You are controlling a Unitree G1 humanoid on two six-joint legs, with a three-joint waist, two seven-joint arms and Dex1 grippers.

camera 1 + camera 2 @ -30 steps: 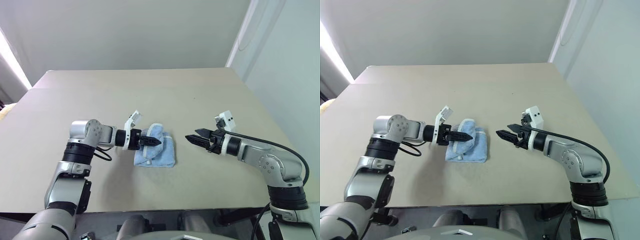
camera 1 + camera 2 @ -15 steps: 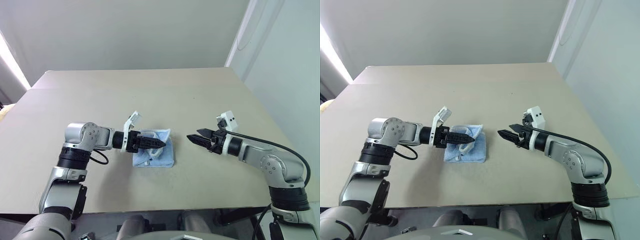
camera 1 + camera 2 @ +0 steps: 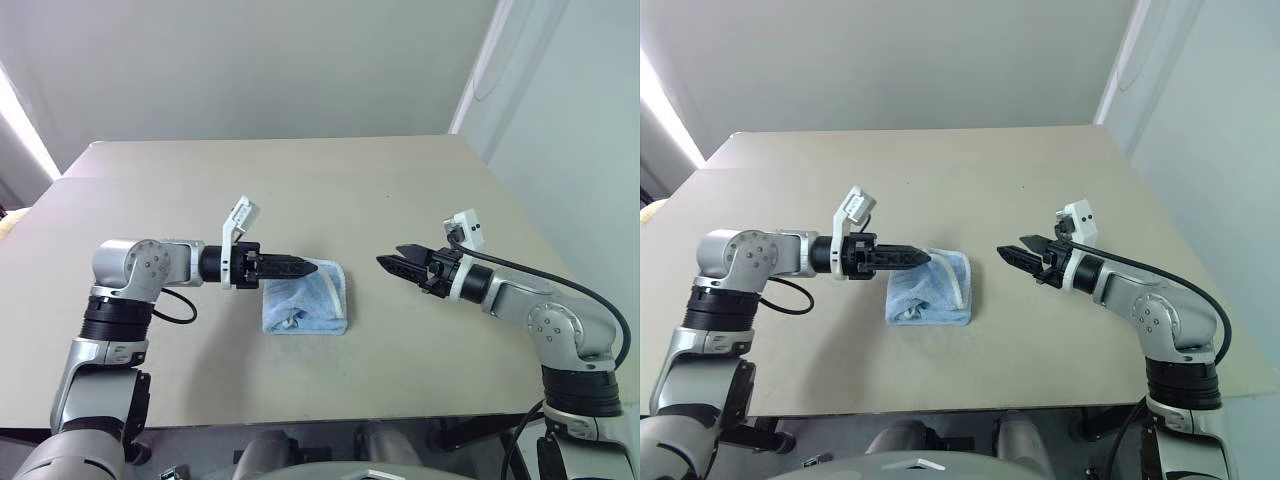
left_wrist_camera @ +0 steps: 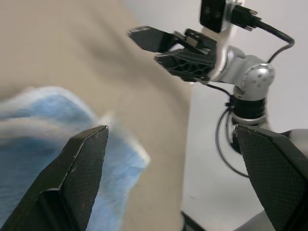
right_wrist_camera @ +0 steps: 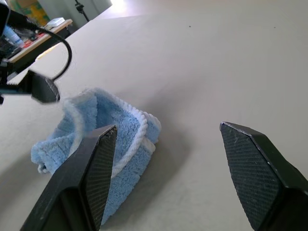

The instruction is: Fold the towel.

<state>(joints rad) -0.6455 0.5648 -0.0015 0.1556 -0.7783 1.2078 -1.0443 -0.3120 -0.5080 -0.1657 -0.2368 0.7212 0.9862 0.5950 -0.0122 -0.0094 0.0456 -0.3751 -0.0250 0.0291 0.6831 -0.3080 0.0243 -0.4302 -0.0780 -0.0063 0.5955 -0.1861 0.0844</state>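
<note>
The towel (image 3: 305, 297) lies on the table as a small folded bundle, light blue with a whitish hem showing along its right side (image 5: 108, 139). My left gripper (image 3: 303, 266) hovers just above the towel's upper left edge, pointing right, open with nothing between its fingers (image 4: 82, 163). My right gripper (image 3: 392, 265) floats over the table a short way right of the towel, pointing left at it, open and empty. The left wrist view catches the towel (image 4: 33, 139) below and the right gripper (image 4: 156, 45) beyond it.
The beige table (image 3: 300, 180) stretches wide behind and to both sides of the towel. Its front edge runs close below the arms, and the right edge meets a pale wall.
My left gripper opened, let go of the towel's fold, then rose and drew back leftward. The released flap settled down onto the bundle. The right gripper barely moved.
</note>
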